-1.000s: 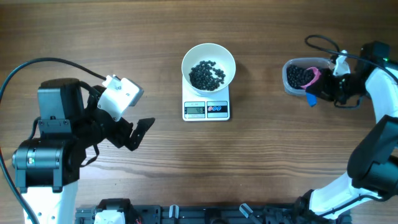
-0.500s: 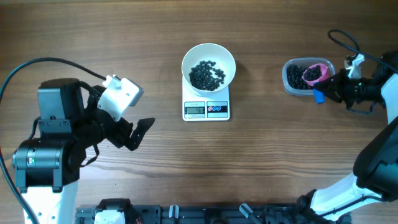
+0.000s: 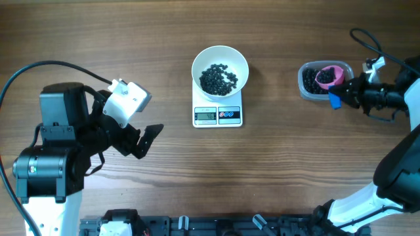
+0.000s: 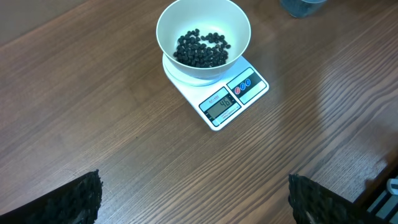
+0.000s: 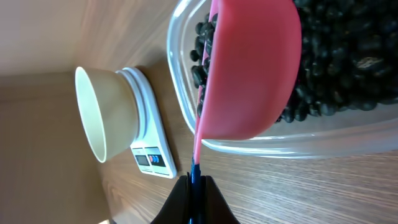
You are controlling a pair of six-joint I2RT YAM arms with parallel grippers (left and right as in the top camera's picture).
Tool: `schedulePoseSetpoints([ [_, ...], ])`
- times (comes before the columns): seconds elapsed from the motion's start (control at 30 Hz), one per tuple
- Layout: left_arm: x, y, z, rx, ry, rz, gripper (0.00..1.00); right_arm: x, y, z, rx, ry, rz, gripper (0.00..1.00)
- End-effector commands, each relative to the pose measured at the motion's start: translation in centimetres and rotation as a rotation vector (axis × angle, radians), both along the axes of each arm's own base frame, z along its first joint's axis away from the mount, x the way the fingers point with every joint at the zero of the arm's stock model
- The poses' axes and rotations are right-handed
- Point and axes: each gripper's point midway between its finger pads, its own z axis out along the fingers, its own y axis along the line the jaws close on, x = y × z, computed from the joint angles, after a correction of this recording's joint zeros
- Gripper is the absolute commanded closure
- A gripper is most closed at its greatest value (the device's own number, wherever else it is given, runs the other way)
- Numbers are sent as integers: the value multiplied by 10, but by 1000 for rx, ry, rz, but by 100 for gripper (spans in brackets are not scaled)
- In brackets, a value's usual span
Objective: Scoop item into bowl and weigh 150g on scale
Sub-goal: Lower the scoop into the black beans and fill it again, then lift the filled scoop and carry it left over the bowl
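Observation:
The white bowl (image 3: pixel 220 54) stands on the scale (image 3: pixel 218 115) at the table's middle, with a dark heap of black pellets (image 3: pixel 218 79) in it. At the right, a clear tub (image 3: pixel 306 87) holds more pellets (image 5: pixel 348 56). A pink scoop (image 3: pixel 329 76) sits over the tub's right part, and my right gripper (image 3: pixel 341 98) is shut on its blue handle end (image 5: pixel 194 174). My left gripper (image 3: pixel 147 137) hangs open at the left, well clear of the scale. In its wrist view the fingers (image 4: pixel 74 202) are far apart with bare wood between them.
The scale's display and three buttons (image 4: pixel 233 99) face the front edge. A black cable (image 3: pixel 367 46) loops above the right arm. The left arm's base (image 3: pixel 52 157) fills the left front corner. A dark rail (image 3: pixel 216 226) runs along the front edge.
My right gripper has risen a little with the scoop, and the scoop has turned from lying tilted in the tub to cup-up over it. The left arm has not moved.

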Motion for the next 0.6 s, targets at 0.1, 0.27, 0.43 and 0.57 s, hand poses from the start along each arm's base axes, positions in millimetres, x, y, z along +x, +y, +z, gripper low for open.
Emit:
schedulePoseSetpoints([
  [0.1,1,-2,7,-7,-26,-20,0,6,12,13,128,-67,13,96],
  [0.27,1,-2,8,-7,-26,-20,0,10,20,30,227,-124,12,96],
  [0.43,1,-2,8,-7,-26,-20,0,12,27,37,278,-128,11,96],
  [0.57,1,-2,8,-7,-26,-20,0,15,38,48,329,-160,34,96],
])
